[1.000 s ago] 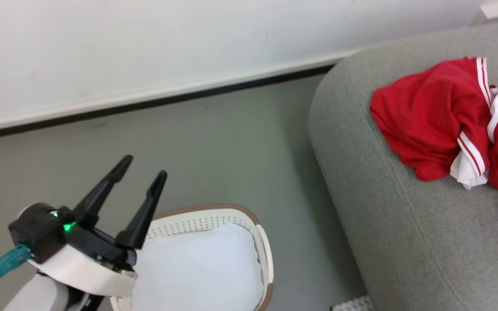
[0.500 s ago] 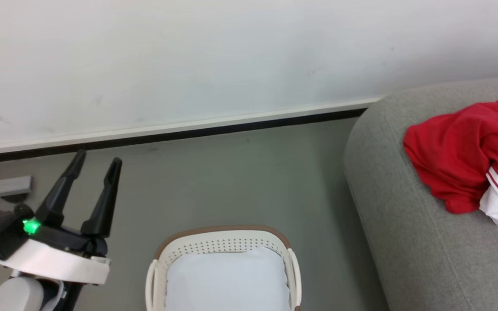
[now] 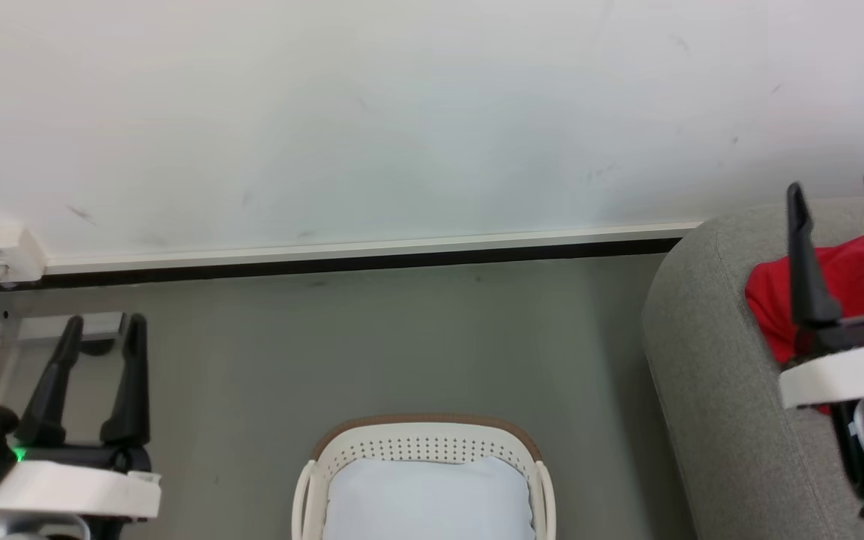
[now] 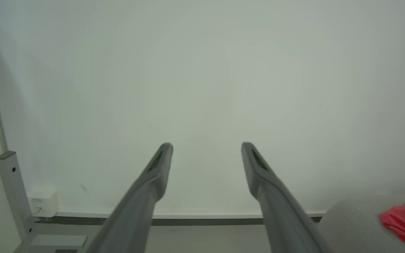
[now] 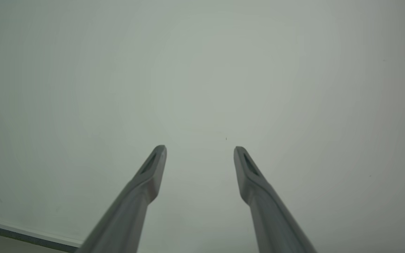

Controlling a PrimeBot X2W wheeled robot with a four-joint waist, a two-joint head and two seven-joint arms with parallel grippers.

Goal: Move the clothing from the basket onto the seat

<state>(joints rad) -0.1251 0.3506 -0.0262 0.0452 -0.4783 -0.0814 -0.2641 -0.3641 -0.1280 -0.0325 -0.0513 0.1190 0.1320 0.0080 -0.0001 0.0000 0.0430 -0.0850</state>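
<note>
Pale wall point(image 3: 402, 112) and grey floor point(image 3: 402, 337) back the scene, with a dark baseboard point(image 3: 402, 259) running between them. At 8 o'clock in the head view the left tool point(image 3: 104, 322) hangs over bare floor, its two fingers apart with nothing between them. The left wrist view shows the same gap. At 3 o'clock the right tool point(image 3: 835, 181) is likewise spread and empty, held above the seat point(image 3: 709, 360). Behind its fingers the red clothing point(image 3: 852, 277) lies on the seat. At 6 o'clock the basket point(image 3: 417, 442) stands on the floor, holding a pale lining sheet point(image 3: 428, 499).
</note>
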